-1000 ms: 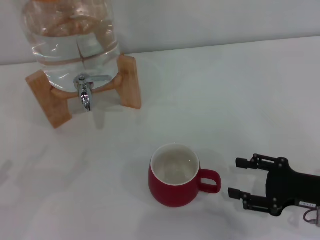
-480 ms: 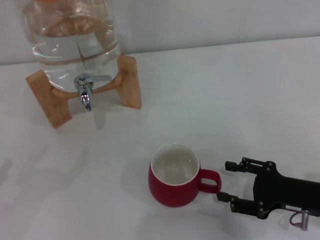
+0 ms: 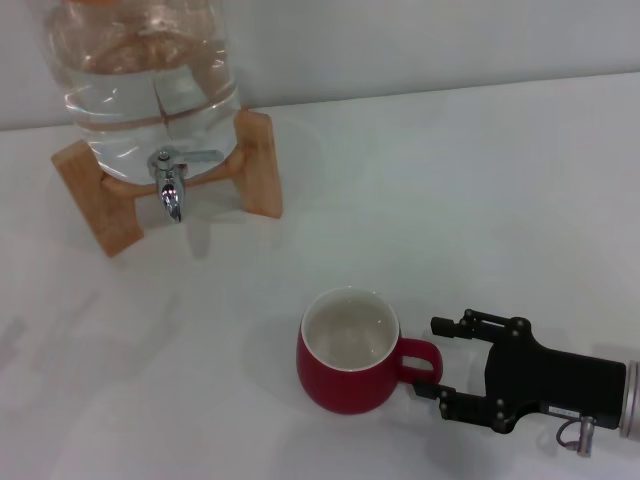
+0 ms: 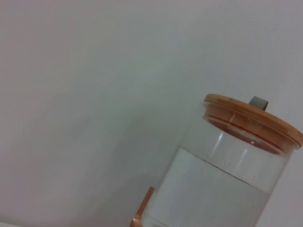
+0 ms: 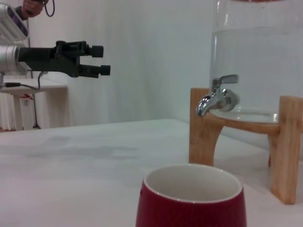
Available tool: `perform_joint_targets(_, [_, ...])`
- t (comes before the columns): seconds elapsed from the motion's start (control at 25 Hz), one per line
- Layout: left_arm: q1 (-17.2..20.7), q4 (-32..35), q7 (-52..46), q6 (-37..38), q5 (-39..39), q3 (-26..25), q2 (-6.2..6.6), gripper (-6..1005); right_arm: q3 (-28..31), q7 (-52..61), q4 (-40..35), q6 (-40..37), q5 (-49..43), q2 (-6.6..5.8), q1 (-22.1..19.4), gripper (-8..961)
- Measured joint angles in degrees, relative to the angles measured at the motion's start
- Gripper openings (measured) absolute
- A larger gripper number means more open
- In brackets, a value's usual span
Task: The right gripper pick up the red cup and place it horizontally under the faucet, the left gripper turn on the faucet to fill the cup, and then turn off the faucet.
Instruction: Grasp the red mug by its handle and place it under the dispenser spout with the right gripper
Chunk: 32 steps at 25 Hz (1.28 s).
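Red cup [image 3: 348, 366] (no legible writing)

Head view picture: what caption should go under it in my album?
Open black right hand reaches the handle of the upright glossy red cup, far from the chrome faucet.

Water jar [image 3: 150, 80] top cut off by head view's upper edge. Red cup [image 5: 191, 201] lower body cut off in right wrist view; handle not visible there. Right gripper [image 3: 435, 358] arm runs off the frame edge beside the cup. Left gripper [image 5: 97, 60] seen only far off, beyond the cup.
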Motion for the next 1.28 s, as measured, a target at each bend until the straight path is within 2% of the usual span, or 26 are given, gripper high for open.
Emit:
perform_joint_targets(0.32, [0.03,0.01,-0.03,-0.37,-0.08,0.0,-0.03,876,-2.75,-0.6,0.1,-3.03,2.6,0.07,0.09,682])
perform_joint_targets(1.28, [0.03,-0.04,-0.08,-0.1,0.16,0.0,-0.22,876,-2.84,-0.6,0.87,-6.87,5.85,0.07,0.19,681])
